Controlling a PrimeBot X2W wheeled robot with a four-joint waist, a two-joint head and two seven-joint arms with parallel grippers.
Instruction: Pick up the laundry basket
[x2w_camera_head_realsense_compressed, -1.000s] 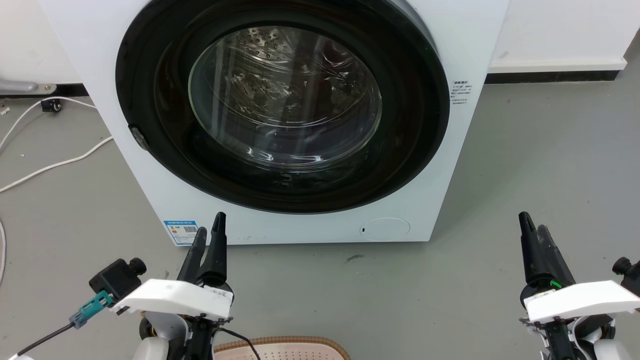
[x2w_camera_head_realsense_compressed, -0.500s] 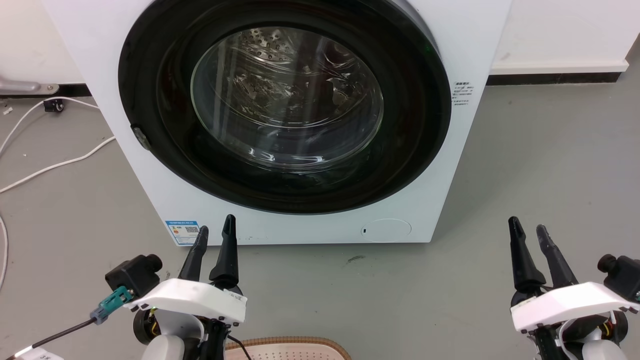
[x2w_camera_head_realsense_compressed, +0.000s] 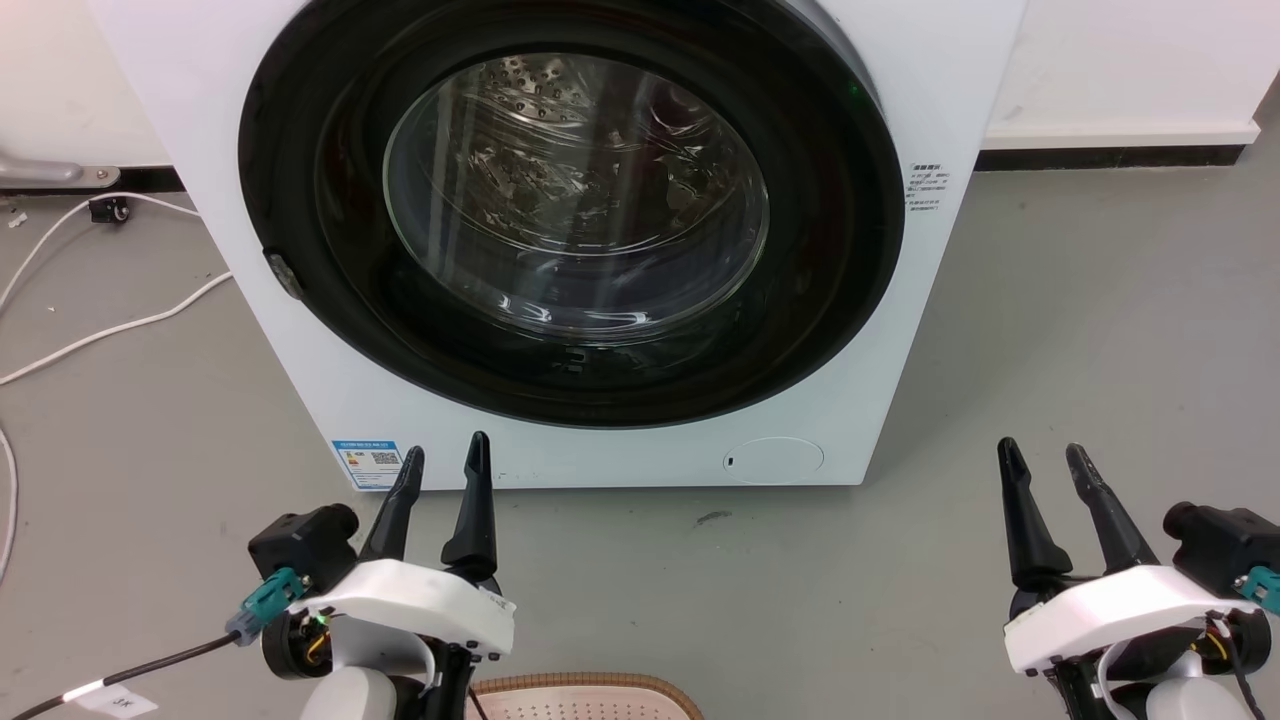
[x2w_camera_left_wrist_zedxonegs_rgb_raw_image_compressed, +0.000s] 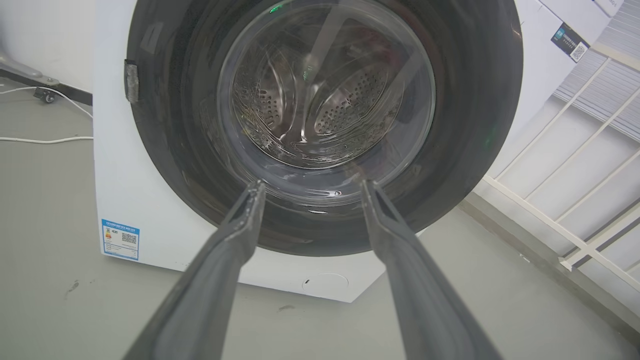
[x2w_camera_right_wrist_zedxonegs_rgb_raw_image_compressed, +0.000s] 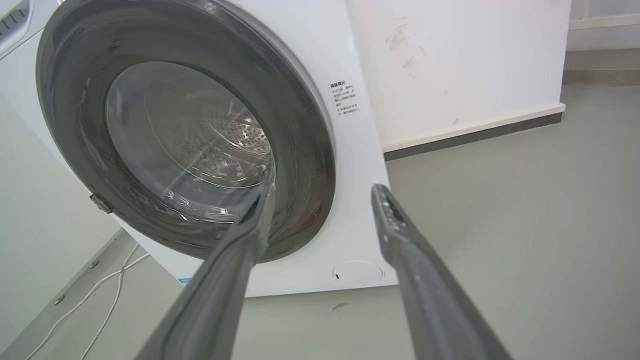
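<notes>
Cream laundry basket (x2w_camera_head_realsense_compressed: 600, 685) bottom centre, left jaws parted, right jaws parted

laundry basket (x2w_camera_head_realsense_compressed: 585, 698): cream, dotted with small holes; brown woven-look rim (just a sliver at the bottom edge)
washer (x2w_camera_head_realsense_compressed: 900, 350): white body
door ring (x2w_camera_head_realsense_compressed: 300, 250): glossy black
drum (x2w_camera_head_realsense_compressed: 560, 150): silver metal, perforated
sticker (x2w_camera_head_realsense_compressed: 365, 463): blue border, white inside
left gripper (x2w_camera_head_realsense_compressed: 446, 448): dark fingers, white shell
right gripper (x2w_camera_head_realsense_compressed: 1040, 449): dark fingers, white shell
floor (x2w_camera_head_realsense_compressed: 1100, 350): plain grey
cable (x2w_camera_head_realsense_compressed: 110, 330): white
skirting (x2w_camera_head_realsense_compressed: 1100, 155): black
wall (x2w_camera_head_realsense_compressed: 1120, 60): white
</notes>
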